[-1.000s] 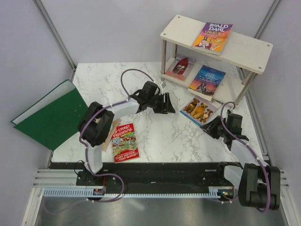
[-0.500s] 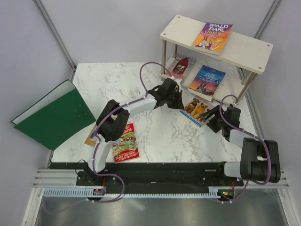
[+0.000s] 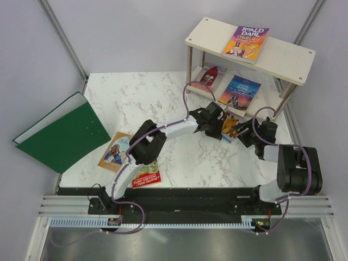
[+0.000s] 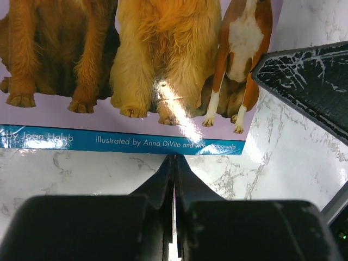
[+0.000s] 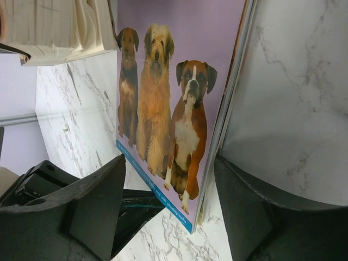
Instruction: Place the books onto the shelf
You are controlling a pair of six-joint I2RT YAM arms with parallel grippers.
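L gripper (image 4: pixel 174 159) has its fingers pressed tight together w/ nothing between them, tips at the bottom edge of the dogs book (image 4: pixel 147 65), which lies on the marble table (image 3: pixel 185 157) just in front of the shelf (image 3: pixel 283 57). R gripper (image 5: pixel 168 166) has its fingers wide apart, straddling that book's corner from the opp. side, not clamped on it. Roald Dahl book (image 3: pixel 246 42) is on the top board, red-figure book (image 3: pixel 208 77) & dark blue book (image 3: pixel 239 91) on the lower board, Treehouse book (image 3: pixel 145 175) & tan book (image 3: pixel 115 152) on the table.

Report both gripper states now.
Left gripper: shut, holding nothing, tips at the edge of the dog book.
Right gripper: open, jaws straddling that book.
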